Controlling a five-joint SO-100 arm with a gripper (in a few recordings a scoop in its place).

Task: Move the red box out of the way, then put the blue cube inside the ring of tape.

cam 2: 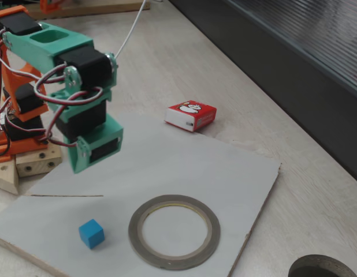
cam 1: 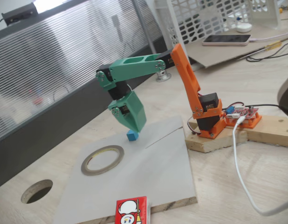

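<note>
A: On the grey board (cam 2: 184, 156), what lies where?
B: The ring of tape (cam 2: 174, 232) flat; the red box (cam 2: 190, 115) off at the edge; the blue cube (cam 2: 91, 233) just beside the ring.
A: The gripper (cam 1: 133, 122)?
B: Above the cube; closed; the cube looks light and rigid, so pinch two opposite faces.

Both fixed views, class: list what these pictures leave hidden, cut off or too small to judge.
- Red box: bottom edge cuts it off in a fixed view.
- Blue cube: its top is partly covered by the pincer there.
- Red box print: too small to read.
</note>
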